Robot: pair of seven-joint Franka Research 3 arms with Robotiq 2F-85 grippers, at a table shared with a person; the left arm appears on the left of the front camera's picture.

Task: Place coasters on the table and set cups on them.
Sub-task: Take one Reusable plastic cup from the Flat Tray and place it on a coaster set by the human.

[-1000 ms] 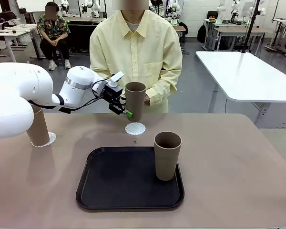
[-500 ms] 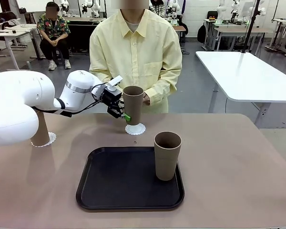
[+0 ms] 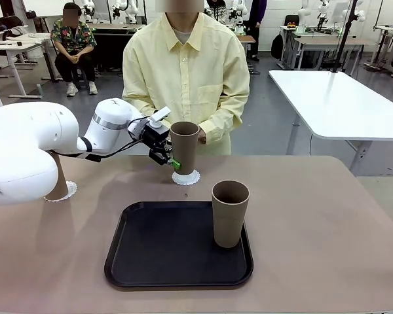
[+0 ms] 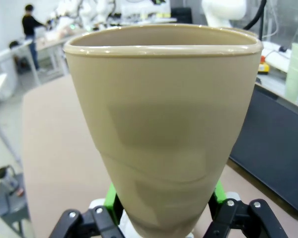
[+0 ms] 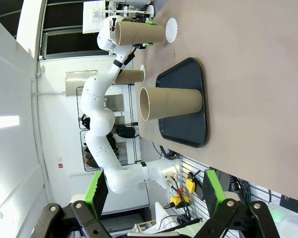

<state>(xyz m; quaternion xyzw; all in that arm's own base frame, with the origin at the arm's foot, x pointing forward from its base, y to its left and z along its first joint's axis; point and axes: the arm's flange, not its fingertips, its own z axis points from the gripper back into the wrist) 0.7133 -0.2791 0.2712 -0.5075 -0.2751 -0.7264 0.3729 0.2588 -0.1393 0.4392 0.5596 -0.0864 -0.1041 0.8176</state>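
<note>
Lowered since a second ago, the cup [image 3: 184, 145] now seems to be just above the coaster [image 3: 186, 178] on the surface [image 3: 314, 216]. My left tool [image 3: 180, 161] is clamped round its lower part, so lowering it onto the coaster looks next.

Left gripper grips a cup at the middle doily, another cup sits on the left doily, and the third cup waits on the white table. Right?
No: the front view shows the third cup standing on the black tray. The rest holds: left gripper gripping a cup at the middle doily, another cup on the left doily.
</note>
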